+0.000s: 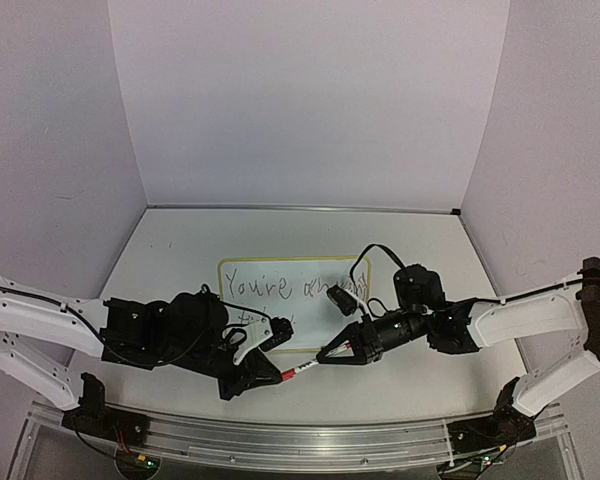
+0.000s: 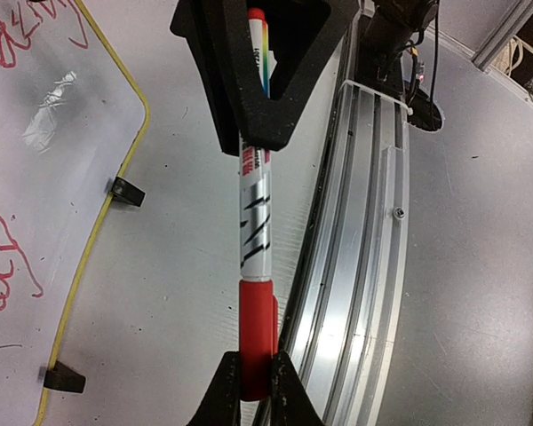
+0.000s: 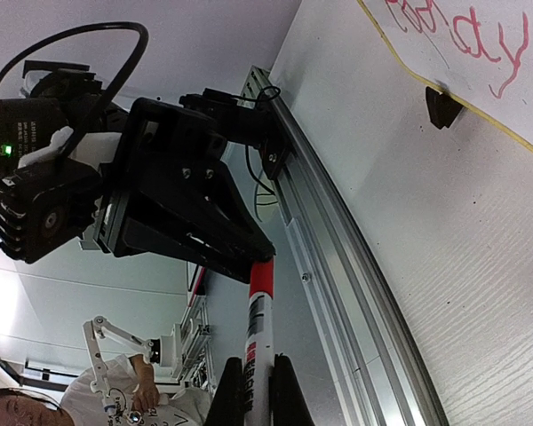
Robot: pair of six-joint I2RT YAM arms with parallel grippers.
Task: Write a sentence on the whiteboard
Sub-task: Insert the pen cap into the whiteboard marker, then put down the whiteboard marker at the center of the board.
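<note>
The whiteboard [image 1: 305, 315] lies flat in the middle of the table [image 1: 180, 260], just beyond both arms. Its sentence [image 1: 260, 283] is thin red handwriting. The top line starts "You're", and the left arm [image 1: 170, 330] partly hides the second line. Two black feet [image 2: 127, 190] sit on the board's near yellow edge. A marker [image 1: 298, 371] hangs level between the arms, near that edge and above the bare table beside the metal rail [image 2: 355, 266]. The left jaws are clenched on its red cap [image 2: 258, 333]. The right jaws are clenched on the white barrel at the other end.
</note>
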